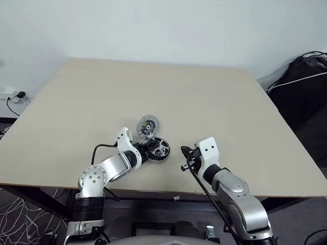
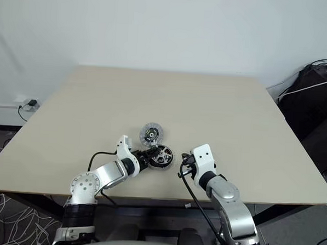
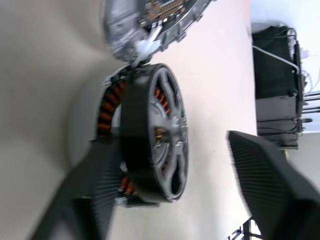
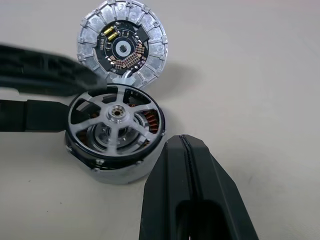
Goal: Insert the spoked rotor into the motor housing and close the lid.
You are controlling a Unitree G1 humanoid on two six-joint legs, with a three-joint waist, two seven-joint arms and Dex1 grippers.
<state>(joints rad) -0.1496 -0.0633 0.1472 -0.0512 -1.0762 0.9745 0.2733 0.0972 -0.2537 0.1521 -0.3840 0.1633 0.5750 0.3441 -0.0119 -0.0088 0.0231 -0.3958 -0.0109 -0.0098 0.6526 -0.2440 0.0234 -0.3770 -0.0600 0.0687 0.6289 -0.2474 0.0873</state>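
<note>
A: Where are the parts lying in this figure?

B: The spoked rotor point(image 4: 116, 125), a small wheel with a black outer rim, silver spokes and a silver hub, is sitting in the motor housing point(image 4: 145, 122), whose copper-brown windings are showing between the spokes. The lid point(image 4: 121, 45), a round silver-grey metal disc with a dark centre, is lying on the pale beige surface point(image 1: 219, 109), just beside the housing and touching its edge.

A: And the pincers?

B: The left pincer point(image 3: 170, 195) is standing released, its two black fingers point(image 3: 270, 175) straddling the rotor's rim without gripping. The right pincer point(image 4: 187, 165) is resting clenched on nothing, just beside the housing.

A: How are these parts likely to handle?

B: All three are looking rigid and metallic, probably dense for their size. The rotor's smooth rim may be slippery, so opposite points across the rim are offering the firmest hold. The lid is lying flat and thin, so it is probably best pinched at its ribbed edge, keeping clear of the small components around its centre, which are looking fragile.
</note>
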